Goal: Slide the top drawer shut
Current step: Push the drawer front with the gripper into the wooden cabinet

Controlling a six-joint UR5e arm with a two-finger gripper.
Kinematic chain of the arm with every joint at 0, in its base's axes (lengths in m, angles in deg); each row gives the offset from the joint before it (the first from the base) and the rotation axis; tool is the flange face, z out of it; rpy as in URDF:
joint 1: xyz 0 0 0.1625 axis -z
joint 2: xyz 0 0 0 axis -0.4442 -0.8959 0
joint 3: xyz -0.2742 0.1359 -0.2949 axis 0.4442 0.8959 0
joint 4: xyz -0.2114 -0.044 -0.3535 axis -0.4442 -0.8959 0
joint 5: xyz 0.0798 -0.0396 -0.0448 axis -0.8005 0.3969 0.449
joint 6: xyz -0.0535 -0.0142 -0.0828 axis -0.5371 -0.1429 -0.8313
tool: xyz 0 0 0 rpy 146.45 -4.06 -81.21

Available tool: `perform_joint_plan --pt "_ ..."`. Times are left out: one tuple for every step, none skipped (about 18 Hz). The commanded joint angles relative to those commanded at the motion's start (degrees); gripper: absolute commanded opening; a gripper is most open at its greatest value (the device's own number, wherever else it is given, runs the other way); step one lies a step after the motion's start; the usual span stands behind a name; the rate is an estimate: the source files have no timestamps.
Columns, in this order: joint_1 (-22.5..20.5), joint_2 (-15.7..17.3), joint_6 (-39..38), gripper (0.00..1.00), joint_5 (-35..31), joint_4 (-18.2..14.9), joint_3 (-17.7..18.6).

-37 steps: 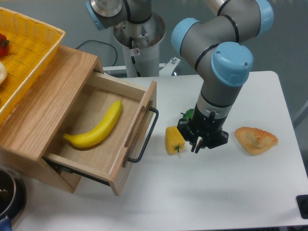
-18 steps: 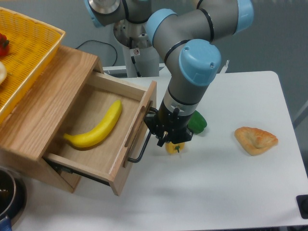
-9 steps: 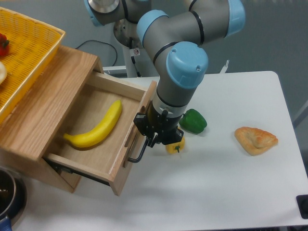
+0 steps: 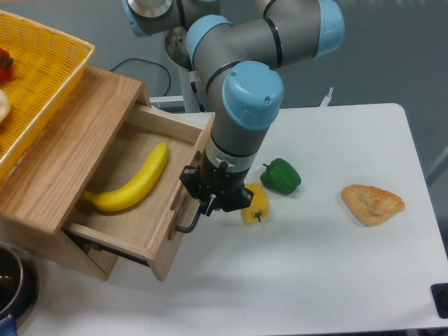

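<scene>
The top drawer (image 4: 133, 231) of the light oak box (image 4: 66, 150) stands partly open, with a yellow banana (image 4: 129, 180) lying inside. Its thin black bar handle (image 4: 186, 224) shows at the front panel's lower end. My gripper (image 4: 208, 204) presses against the drawer front at the handle, fingers close together and holding nothing. The arm's wrist hides the upper part of the front panel.
A yellow pepper (image 4: 255, 204) lies just right of the gripper, a green pepper (image 4: 281, 176) beyond it, and a pastry (image 4: 372, 203) farther right. A yellow wicker basket (image 4: 42, 77) sits on the box. A dark pot (image 4: 10, 280) stands at the lower left.
My gripper moved left from beside the peppers to the drawer front. The drawer has slid partway into the box, and the banana moved with it.
</scene>
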Motion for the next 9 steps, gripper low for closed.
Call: perform_joint_plan --pt "0.17 0.00 -0.35 0.15 0.00 0.27 0.00" --pt "0.52 0.00 -0.62 0.15 0.00 0.44 0.00" --pt "0.70 0.00 -0.62 0.15 0.00 0.62 0.00" --pt "0.79 0.00 -0.62 0.15 0.00 0.62 0.00" --pt "0.88 0.00 -0.62 0.15 0.00 0.62 0.09" --pt "0.88 0.00 -0.62 0.15 -0.09 0.62 0.09" --pt "1.31 0.00 -0.62 0.15 -0.17 0.62 0.09" --pt "1.67 0.00 -0.70 0.15 -0.26 0.62 0.09" --pt "1.76 0.00 -1.05 0.15 -0.26 0.71 0.09"
